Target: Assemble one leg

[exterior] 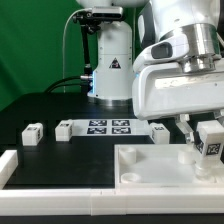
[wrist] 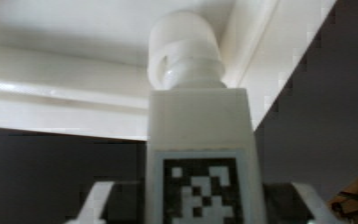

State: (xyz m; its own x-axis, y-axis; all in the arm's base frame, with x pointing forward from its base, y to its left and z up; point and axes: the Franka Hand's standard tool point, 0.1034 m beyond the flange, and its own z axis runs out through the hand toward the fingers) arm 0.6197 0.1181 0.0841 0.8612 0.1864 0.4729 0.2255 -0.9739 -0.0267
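My gripper is at the exterior view's right, over the near right corner of the large white tabletop panel. It is shut on the leg, a small white post with a black-and-white tag, held upright. In the wrist view the leg fills the middle between my fingers, and my gripper sits around its tagged end. The leg's rounded screw tip points at the white panel. Whether the tip touches the panel cannot be told.
The marker board lies on the black table behind the panel. Three more loose legs lie near it: one, a second and a third. The arm's base stands behind, before a green backdrop.
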